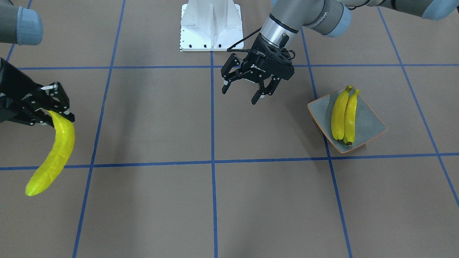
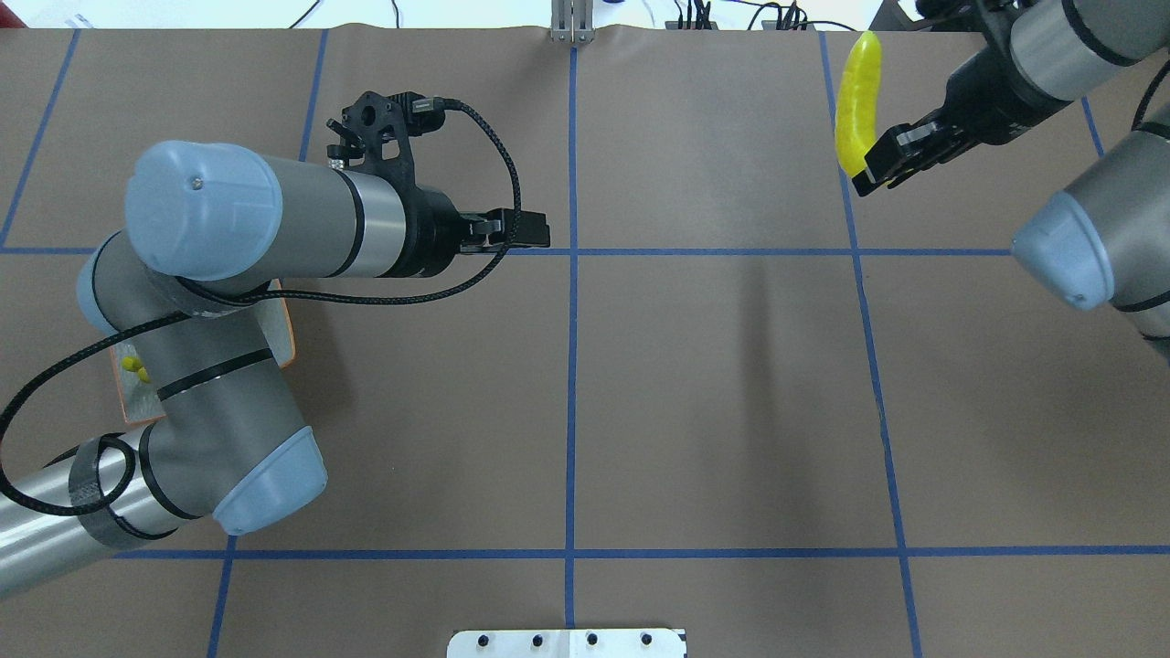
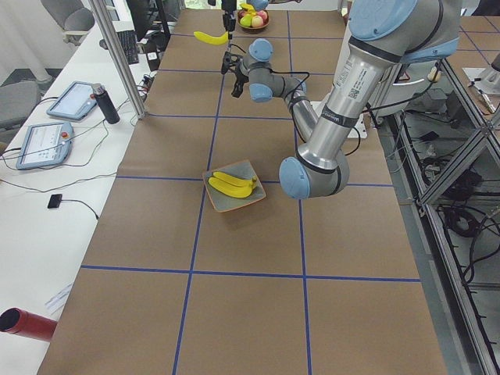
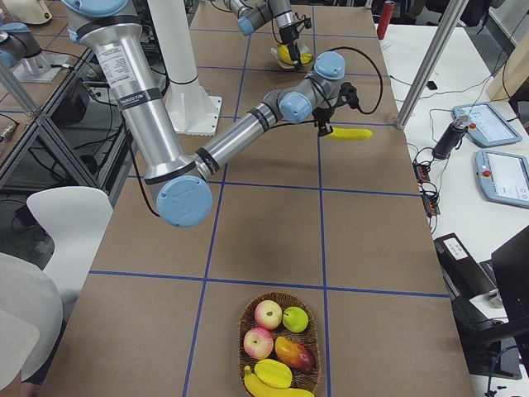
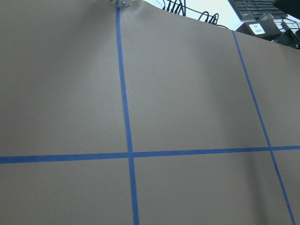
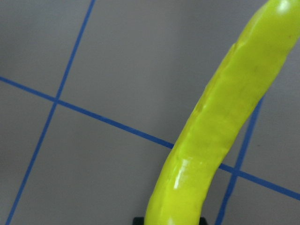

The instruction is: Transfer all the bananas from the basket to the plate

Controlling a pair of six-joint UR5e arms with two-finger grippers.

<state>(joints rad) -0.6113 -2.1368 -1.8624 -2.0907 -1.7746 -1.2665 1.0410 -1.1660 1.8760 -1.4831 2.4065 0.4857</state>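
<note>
**Third banana aloft on the right, plate far across on the left**

The right end effector is clamped on one end of a bright yellow, gently curved banana, holding it clear above the brown table with its blue tape grid. The banana's long axis runs away from the robot toward the operators' edge, with its free end leading.

The square grey-blue plate with the thin orange-brown rim lies well apart from it, on the robot's left side of the table. It carries two yellow bananas side by side and touching, their long axes also running toward and away from the robot.

The left end effector hangs open and empty over mid-table, between the held banana and the plate, and somewhat nearer the banana. A hand-over looks the likely route.

The held skin is glossy with faint flat facets, which suggests moulded plastic, firm under the fingers.

The woven brown basket at the robot's far right holds round fruit and at least one more yellow banana.
</note>
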